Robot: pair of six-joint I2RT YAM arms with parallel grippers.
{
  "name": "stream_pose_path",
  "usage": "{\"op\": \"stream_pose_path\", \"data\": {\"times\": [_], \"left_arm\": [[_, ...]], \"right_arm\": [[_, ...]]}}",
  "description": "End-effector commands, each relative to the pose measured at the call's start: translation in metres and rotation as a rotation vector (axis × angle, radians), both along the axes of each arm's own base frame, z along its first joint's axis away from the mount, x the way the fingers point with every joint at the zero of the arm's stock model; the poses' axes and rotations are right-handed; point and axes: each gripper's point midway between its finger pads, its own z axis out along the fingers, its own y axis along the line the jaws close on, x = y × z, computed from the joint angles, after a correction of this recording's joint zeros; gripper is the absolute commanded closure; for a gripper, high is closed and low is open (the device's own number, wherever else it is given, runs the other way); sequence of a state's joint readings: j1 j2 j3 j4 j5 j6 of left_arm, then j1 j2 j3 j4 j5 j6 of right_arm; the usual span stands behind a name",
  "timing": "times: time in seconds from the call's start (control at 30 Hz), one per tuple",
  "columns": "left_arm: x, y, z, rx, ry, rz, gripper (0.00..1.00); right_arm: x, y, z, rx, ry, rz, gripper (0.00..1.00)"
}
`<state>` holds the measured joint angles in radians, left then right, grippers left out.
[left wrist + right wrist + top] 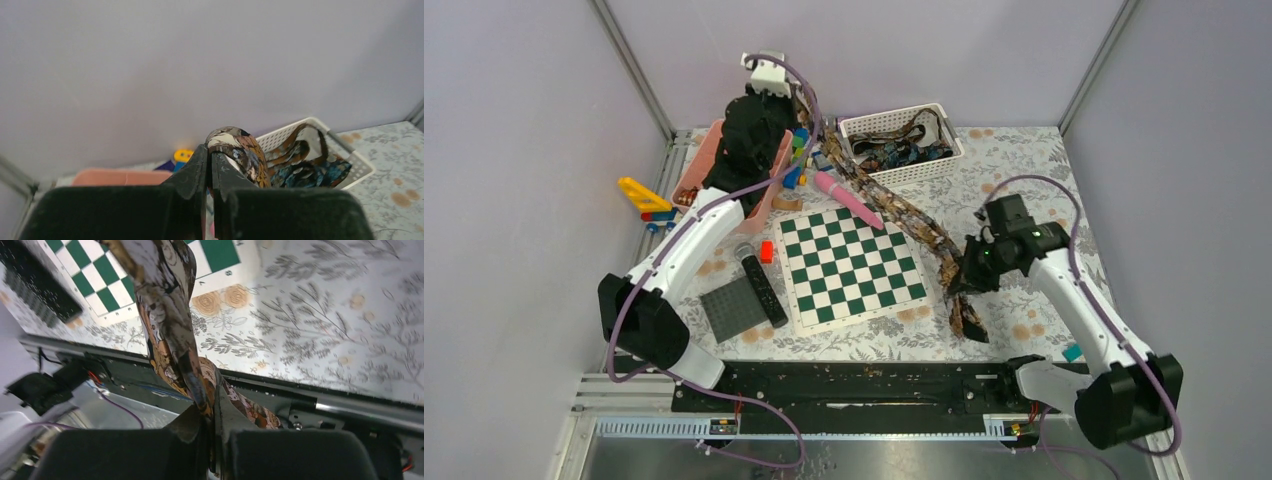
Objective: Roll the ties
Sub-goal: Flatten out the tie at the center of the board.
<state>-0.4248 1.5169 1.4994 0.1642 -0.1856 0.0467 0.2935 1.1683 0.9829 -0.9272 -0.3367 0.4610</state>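
right gripper (210, 416): fingers clamped together on tie (902, 213) near its front end, right of chessboard (849, 265). Tie runs diagonally back to left gripper (209, 154), raised, pinched on the far end. More ties (902, 150) in basket (919, 172).

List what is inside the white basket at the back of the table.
Tangled ties lie in the white basket: brown-patterned loops and a blue-patterned bundle. Their number is unclear; they cover the floor, so anything underneath is hidden.
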Motion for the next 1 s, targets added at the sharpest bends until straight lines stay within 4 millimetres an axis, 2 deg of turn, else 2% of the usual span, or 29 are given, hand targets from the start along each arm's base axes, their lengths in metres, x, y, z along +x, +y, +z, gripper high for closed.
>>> {"op": "stream_pose_path", "data": {"times": [0.0,0.13,0.27,0.4,0.63,0.73,0.8,0.97], "left_arm": [[-0.004,0.032,0.014,-0.215,-0.107,0.153,1.0],[0.003,0.039,-0.038,-0.268,-0.039,0.219,1.0],[0.007,0.036,-0.083,-0.277,0.036,0.244,1.0],[-0.002,0.032,-0.115,-0.271,0.073,0.284,1.0],[-0.028,0.018,-0.174,-0.26,0.162,0.326,1.0],[-0.041,0.011,-0.195,-0.242,0.19,0.344,1.0],[-0.047,0.01,-0.205,-0.243,0.204,0.35,1.0],[-0.058,0.007,-0.215,-0.25,0.221,0.341,1.0]], "right_arm": [[-0.019,-0.018,0.009,0.047,0.102,-0.184,1.0],[-0.019,-0.022,0.018,0.156,0.119,-0.291,1.0],[-0.024,-0.026,0.02,0.201,0.134,-0.364,1.0],[-0.028,-0.03,0.016,0.233,0.17,-0.445,1.0],[-0.036,-0.047,-0.004,0.133,0.249,-0.481,1.0],[-0.035,-0.055,-0.012,0.076,0.254,-0.438,1.0],[-0.034,-0.068,-0.019,-0.006,0.239,-0.406,1.0],[-0.03,-0.08,-0.019,-0.084,0.242,-0.339,1.0]]}}
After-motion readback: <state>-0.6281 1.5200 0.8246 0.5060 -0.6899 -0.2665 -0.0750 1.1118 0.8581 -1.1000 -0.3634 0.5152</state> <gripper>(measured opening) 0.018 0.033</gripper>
